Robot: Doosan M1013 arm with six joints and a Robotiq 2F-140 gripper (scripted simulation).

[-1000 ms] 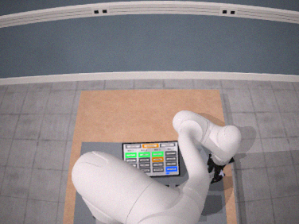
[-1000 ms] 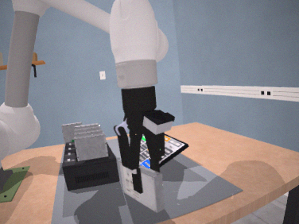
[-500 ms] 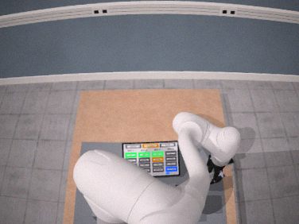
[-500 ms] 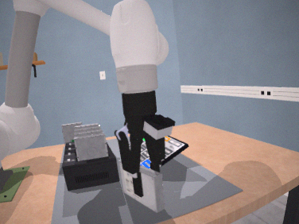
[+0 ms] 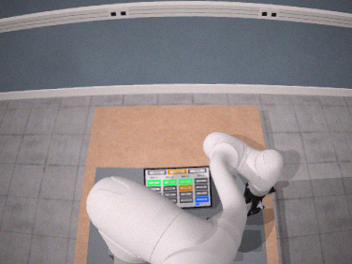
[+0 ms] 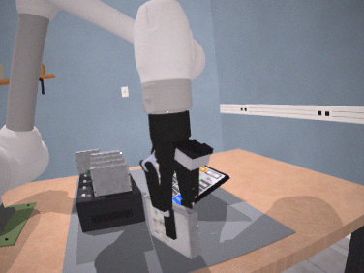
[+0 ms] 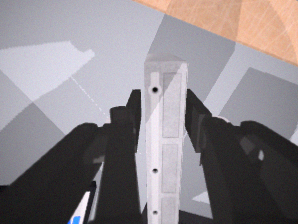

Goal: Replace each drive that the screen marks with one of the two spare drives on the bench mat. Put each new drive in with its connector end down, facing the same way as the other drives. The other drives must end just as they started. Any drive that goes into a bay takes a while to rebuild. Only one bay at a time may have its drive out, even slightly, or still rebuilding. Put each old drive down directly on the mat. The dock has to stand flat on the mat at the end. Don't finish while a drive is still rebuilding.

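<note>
Between black tool (image 6: 170, 223) (image 7: 161, 102) fingers: pale, flat, rectangular drive (image 6: 186, 233) (image 7: 171, 112).

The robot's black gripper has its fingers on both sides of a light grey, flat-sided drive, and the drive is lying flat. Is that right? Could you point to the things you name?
Not quite: the light grey drive (image 6: 185, 234) (image 7: 171, 110) is upright, as the exterior view shows. The black gripper (image 5: 254, 211) (image 6: 178, 220) (image 7: 161, 102) does have fingers on both sides.

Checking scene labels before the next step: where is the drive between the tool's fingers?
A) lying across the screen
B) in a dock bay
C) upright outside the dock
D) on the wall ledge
C: the drive stands on edge beside the dock.
</note>
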